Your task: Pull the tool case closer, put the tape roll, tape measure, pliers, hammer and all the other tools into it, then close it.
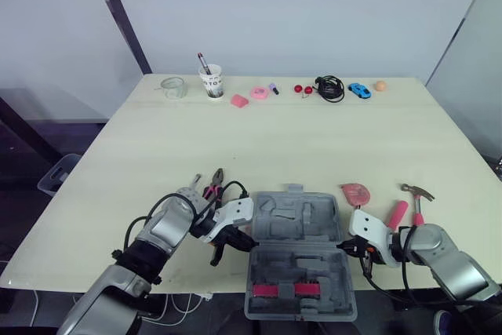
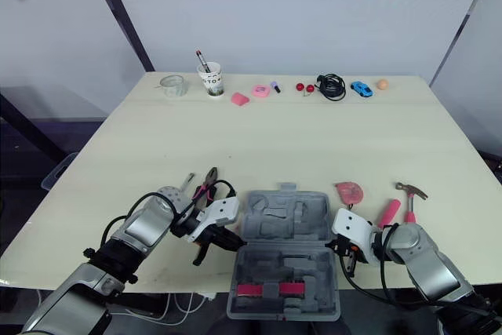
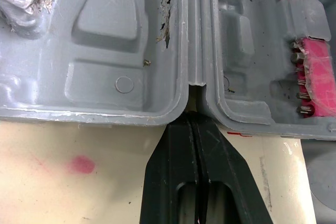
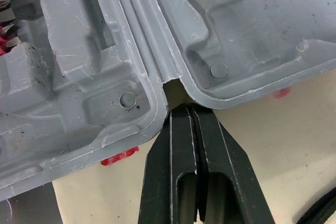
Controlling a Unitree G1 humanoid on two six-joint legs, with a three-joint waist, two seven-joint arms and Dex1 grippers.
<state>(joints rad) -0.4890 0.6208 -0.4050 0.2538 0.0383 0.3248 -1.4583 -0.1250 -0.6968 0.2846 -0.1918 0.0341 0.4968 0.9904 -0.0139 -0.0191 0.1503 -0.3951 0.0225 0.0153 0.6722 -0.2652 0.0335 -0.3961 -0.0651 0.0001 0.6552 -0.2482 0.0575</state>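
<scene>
The grey tool case (image 1: pixel 296 249) lies open at the table's front edge, its near half holding pink bit strips (image 1: pixel 292 291). My left gripper (image 3: pixel 193 121) is shut, its tip at the hinge notch on the case's left side. My right gripper (image 4: pixel 191 111) is shut too, its tip at the hinge notch on the right side. Pliers (image 1: pixel 213 186) lie just behind my left arm. A pink tape measure (image 1: pixel 357 192) and a pink-handled hammer (image 1: pixel 416 202) lie right of the case. A clear glass cup (image 1: pixel 173 87) sits at the far left.
Along the far edge stand a cup with a pen (image 1: pixel 211 81), pink bits (image 1: pixel 239 100), a black cable (image 1: pixel 330 88), a blue toy car (image 1: pixel 359 90) and an orange ball (image 1: pixel 380 85). The case's near half overhangs the table's front edge.
</scene>
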